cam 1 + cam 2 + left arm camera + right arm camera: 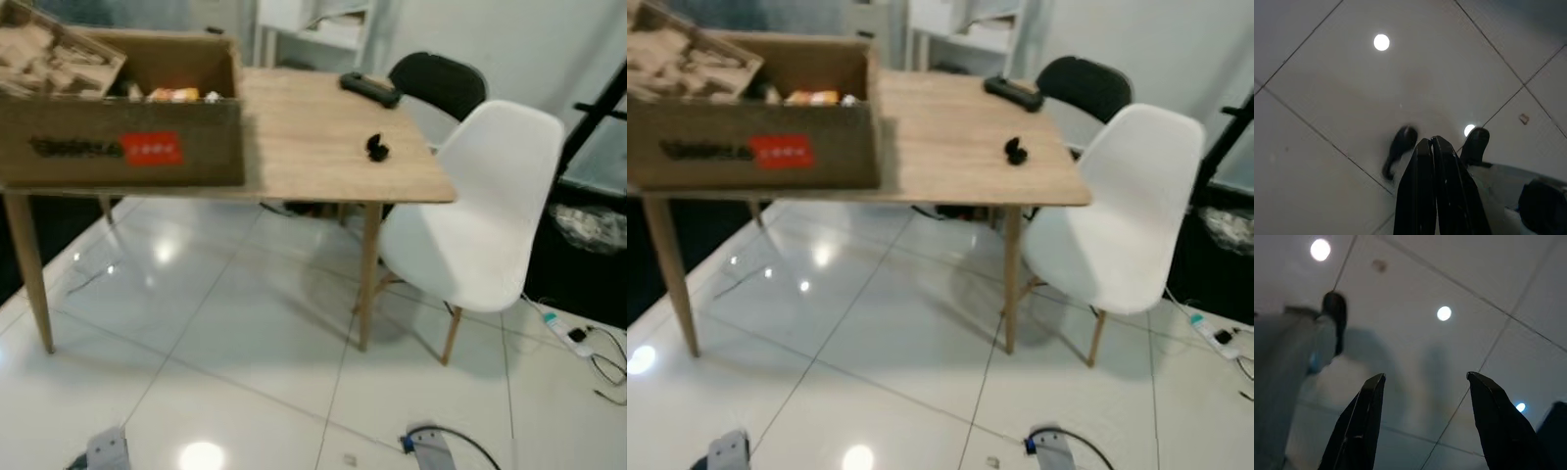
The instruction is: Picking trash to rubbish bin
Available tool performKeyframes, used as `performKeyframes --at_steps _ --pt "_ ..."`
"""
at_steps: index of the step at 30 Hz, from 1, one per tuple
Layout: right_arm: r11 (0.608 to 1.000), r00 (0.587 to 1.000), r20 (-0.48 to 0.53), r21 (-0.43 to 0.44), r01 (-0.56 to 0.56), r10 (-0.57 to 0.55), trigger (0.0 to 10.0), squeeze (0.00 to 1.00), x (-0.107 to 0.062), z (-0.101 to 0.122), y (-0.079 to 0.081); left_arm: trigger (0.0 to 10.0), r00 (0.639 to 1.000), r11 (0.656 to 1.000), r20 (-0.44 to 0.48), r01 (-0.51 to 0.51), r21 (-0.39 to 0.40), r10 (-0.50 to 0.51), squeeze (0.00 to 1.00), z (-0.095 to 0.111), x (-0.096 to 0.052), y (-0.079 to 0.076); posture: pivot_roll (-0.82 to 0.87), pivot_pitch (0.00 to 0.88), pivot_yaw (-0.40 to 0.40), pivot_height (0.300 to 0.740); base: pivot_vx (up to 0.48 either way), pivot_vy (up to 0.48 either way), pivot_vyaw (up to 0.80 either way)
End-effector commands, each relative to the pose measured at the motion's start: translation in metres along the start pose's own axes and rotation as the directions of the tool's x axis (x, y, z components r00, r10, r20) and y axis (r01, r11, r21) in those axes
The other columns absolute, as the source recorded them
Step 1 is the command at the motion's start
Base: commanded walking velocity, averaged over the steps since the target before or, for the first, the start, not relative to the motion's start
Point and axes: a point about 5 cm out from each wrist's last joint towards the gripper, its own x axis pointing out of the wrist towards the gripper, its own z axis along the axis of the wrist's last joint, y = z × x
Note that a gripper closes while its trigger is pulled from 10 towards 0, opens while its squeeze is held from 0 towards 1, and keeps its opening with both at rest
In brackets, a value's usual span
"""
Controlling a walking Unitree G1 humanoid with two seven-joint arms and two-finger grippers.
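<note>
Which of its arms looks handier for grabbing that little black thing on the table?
Probably the right. The small black item lies near the table's right edge, and the right claw is open, while the left claw is shut. Both hang over the floor.

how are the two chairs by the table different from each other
The white chair is white; the black chair is black. The white chair stands nearer the camera at the table's right end, its shell and wooden legs in full sight; the black chair stands behind it, farther back, with just its backrest seen. Both stand close to the same table end.
</note>
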Motion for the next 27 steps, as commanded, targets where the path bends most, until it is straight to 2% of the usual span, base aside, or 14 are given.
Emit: performKeyframes --at_steps 1,20,27 --pt "1.000 0.999 -0.043 -0.002 -0.018 0.017 10.0 0.00 -0.001 -0.013 0.006 10.0 0.999 1.000 -0.041 -0.015 0.020 0.016 0.00 -0.012 -0.002 0.004 0.12 0.061 -0.062 0.740 0.000 0.000 -0.79" --pt "0.999 0.998 -0.054 -0.040 -0.032 0.030 10.0 0.00 0.000 -0.014 0.011 10.0 0.999 0.999 -0.051 -0.017 0.045 0.019 0.00 -0.017 -0.003 0.006 0.14 0.066 -0.063 0.740 0.000 0.000 -0.79" --pt "0.998 0.998 -0.057 -0.048 -0.033 0.031 10.0 0.00 0.000 -0.014 0.011 10.0 0.998 0.998 -0.064 -0.022 0.050 0.025 0.00 -0.024 -0.004 0.005 0.14 0.072 -0.069 0.740 0.000 0.000 -0.79"
